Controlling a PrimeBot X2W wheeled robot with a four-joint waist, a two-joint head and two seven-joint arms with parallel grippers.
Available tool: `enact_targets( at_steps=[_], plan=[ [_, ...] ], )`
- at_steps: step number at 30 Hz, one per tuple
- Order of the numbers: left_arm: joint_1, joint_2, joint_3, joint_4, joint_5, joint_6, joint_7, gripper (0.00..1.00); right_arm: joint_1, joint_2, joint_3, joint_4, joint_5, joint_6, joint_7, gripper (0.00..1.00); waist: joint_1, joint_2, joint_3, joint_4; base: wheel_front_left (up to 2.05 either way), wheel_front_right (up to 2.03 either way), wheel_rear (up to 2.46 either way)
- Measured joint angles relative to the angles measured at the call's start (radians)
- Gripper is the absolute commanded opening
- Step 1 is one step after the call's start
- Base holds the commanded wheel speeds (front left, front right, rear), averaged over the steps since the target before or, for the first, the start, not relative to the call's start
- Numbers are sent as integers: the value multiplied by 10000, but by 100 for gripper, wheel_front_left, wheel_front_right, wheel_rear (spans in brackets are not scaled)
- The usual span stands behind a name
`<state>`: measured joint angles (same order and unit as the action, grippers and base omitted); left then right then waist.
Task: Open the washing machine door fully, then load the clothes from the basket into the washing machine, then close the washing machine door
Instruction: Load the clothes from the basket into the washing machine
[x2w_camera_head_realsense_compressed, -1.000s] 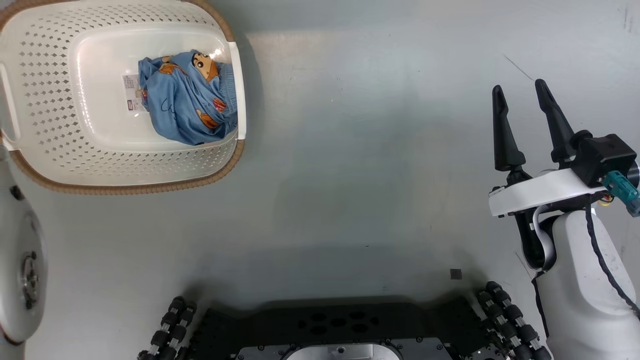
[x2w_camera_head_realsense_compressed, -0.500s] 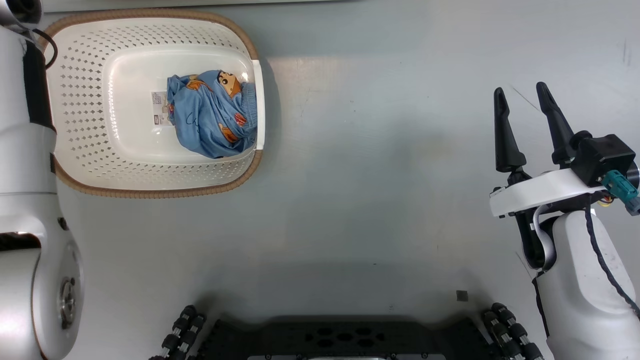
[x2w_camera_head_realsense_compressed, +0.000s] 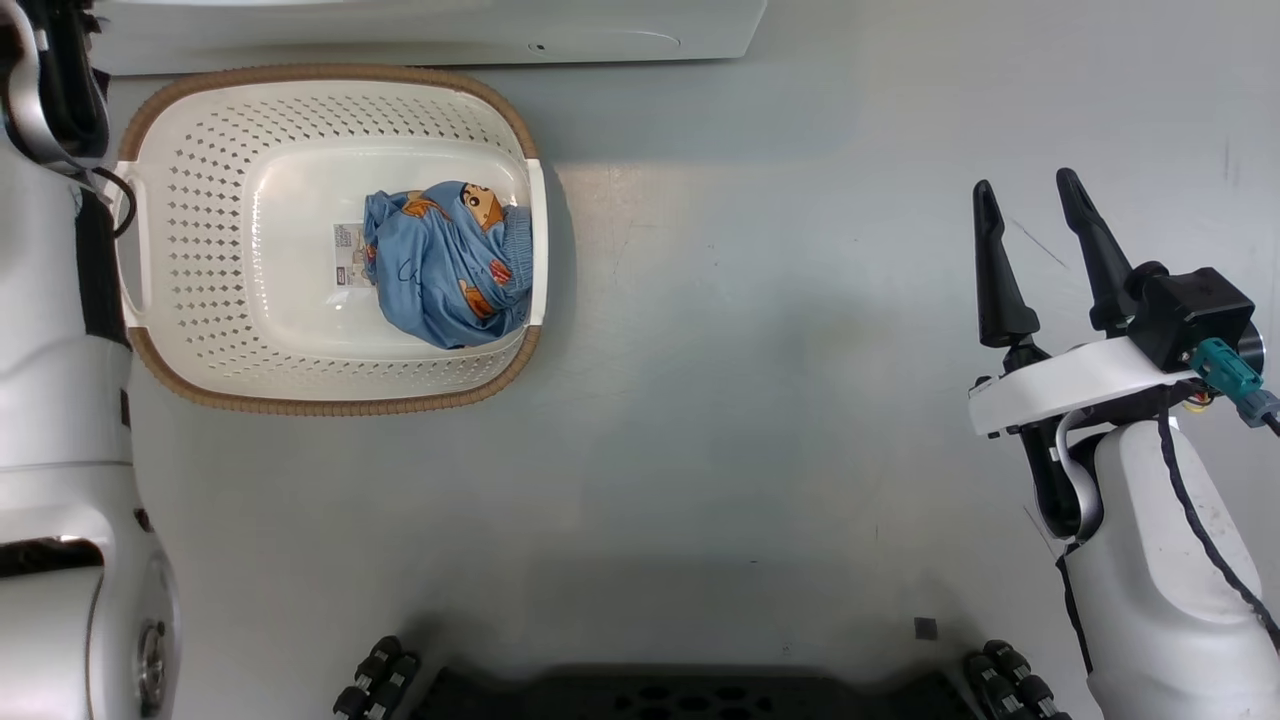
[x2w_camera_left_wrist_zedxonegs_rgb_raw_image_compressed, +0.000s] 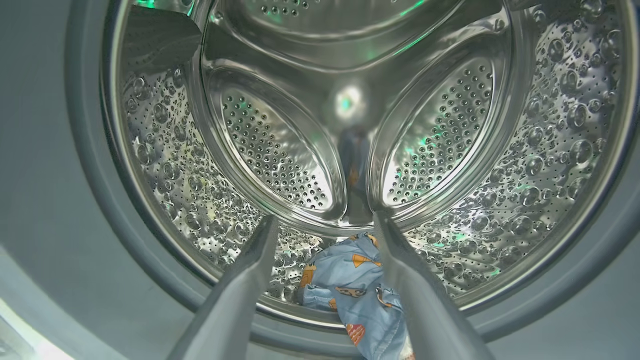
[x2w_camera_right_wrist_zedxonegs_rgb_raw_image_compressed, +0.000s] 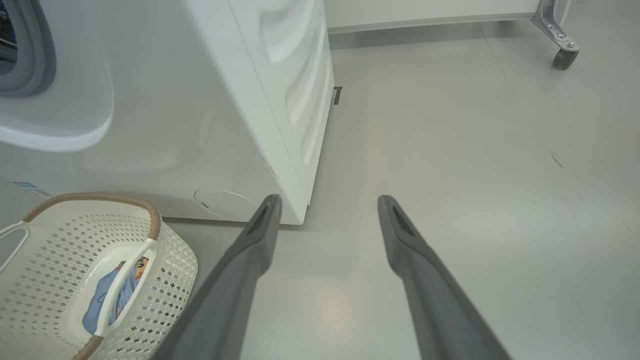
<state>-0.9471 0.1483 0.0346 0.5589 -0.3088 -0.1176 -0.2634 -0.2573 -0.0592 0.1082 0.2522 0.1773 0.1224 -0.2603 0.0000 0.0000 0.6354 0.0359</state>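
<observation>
Across the last second the whole head view is being shifted by camera motion, so that the washing machine (x2w_camera_head_realsense_compressed: 430, 35) is now being shown as a white base along the top edge, with the basket (x2w_camera_head_realsense_compressed: 200, 385) being seen just in front of it on the grey floor (x2w_camera_head_realsense_compressed: 750, 400). Some of the clothes (x2w_camera_head_realsense_compressed: 445, 270) are being kept bundled against one end wall of the basket, while one blue garment (x2w_camera_left_wrist_zedxonegs_rgb_raw_image_compressed: 350, 280) is being left lying at the front lip of the steel drum (x2w_camera_left_wrist_zedxonegs_rgb_raw_image_compressed: 350, 100), low between the left gripper (x2w_camera_left_wrist_zedxonegs_rgb_raw_image_compressed: 325, 217) fingers, which are being held wide apart with nothing clamped. The right gripper (x2w_camera_head_realsense_compressed: 1025, 180) is being held over bare floor, well apart from the basket, its fingers likewise spread and empty.
</observation>
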Motion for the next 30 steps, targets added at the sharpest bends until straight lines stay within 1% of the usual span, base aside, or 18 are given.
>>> enact_targets(
  at_steps=[8,13,30],
  plan=[
    [671,-4,105,-604,0,-61,15,100,3,2,75,4,161,0,0,100,0,0,-122,25,0,0,0],
    [1243,-123,253,-895,-15,-61,15,100,3,-6,151,-4,144,0,0,100,0,0,-127,42,0,0,0],
    [3281,-391,245,-1902,309,-65,27,100,3,-8,209,-33,134,0,0,100,0,0,-58,45,0,0,0]
  ],
)
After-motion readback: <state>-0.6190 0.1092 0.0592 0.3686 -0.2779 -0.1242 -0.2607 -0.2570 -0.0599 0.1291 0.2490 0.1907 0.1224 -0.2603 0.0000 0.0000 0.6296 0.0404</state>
